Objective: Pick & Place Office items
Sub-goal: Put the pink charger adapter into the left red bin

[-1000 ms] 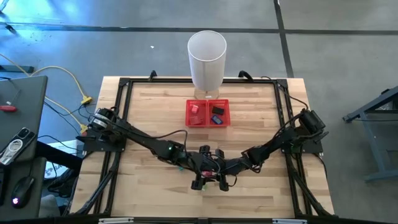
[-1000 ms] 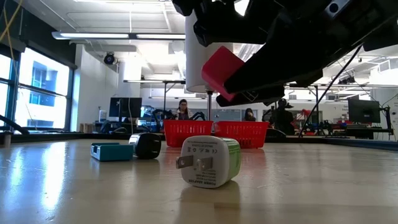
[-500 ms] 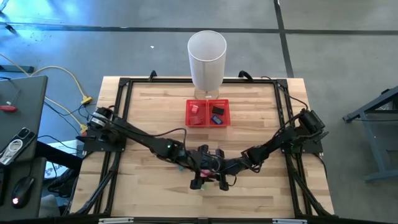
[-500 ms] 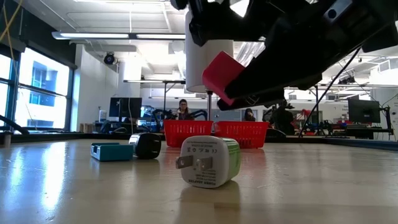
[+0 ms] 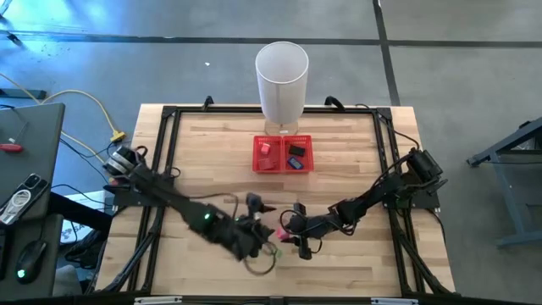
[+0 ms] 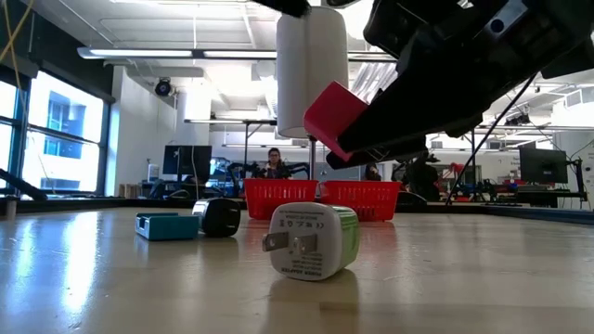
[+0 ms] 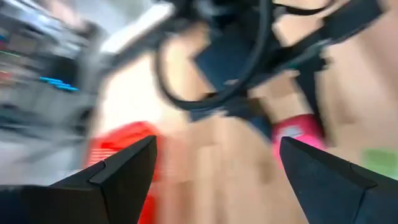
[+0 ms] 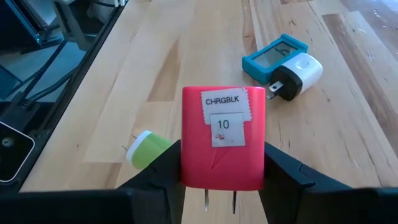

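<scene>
Chargers point(image 8: 222, 138): one gripped, two on table

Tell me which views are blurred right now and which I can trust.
Left wrist view: smeared by motion, only its own fingers sharp. Right wrist view: crisp, label readable on the red charger block held in the right gripper. Low view: sharp on the green-white plug, arms dark against the ceiling lights. High view: left arm slightly smeared.

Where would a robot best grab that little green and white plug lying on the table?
The green-and-white charger lies on its side, prongs pointing sideways, apart from the other pieces. Probably best: come straight down from above and pinch its two flat faces across the middle of the body, clear of the prongs. The left gripper is open and free; the right gripper already holds the red charger block.
</scene>
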### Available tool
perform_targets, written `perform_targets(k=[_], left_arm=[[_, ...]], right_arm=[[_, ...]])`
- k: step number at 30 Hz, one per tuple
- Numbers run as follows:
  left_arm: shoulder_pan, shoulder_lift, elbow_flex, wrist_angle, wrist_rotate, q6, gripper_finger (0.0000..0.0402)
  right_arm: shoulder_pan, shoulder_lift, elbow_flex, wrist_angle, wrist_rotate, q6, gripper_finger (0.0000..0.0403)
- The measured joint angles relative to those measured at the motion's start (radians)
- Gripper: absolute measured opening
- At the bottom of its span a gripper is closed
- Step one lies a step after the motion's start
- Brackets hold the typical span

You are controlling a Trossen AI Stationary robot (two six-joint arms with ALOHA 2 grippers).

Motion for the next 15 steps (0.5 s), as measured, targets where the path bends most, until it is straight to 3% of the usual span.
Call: perform_targets(k=[3, 15], left_arm=[[-0.056, 0.002, 0.000, 0.003, -0.140, 0.045, 0.0331], [-0.145, 0.005, 0.000, 0.077, -0.143, 0.017, 0.0331]], right_arm=[[0.000, 0.000, 0.000, 0.000, 0.000, 0.000, 0.0144], [0.000, 0.000, 0.000, 0.028, 0.002, 0.000, 0.0144]])
